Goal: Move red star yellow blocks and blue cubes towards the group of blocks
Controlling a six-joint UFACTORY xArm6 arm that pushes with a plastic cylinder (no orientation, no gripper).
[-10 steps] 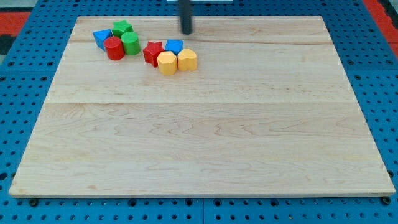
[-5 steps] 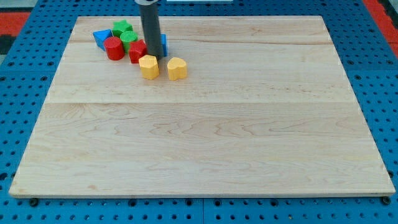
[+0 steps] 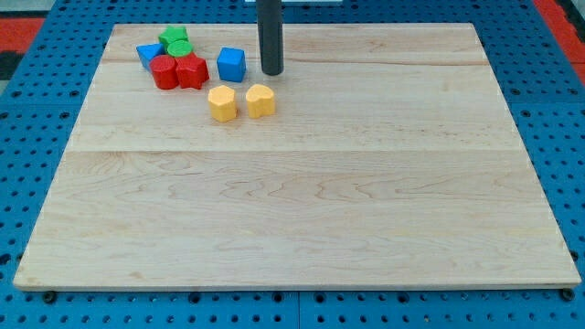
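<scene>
My tip stands near the view's top, just right of the blue cube and above the yellow heart block. The yellow hexagon block lies left of the heart, apart from it. The red star touches the red cylinder in the group at the top left. That group also holds a blue block and two green blocks. The blue cube sits a small gap right of the red star.
The wooden board lies on a blue pegboard table. The block group sits close to the board's top left edge.
My tip moved right, from left of the blue cube to its right side. The red star now rests against the red cylinder. The blue cube is in full view.
</scene>
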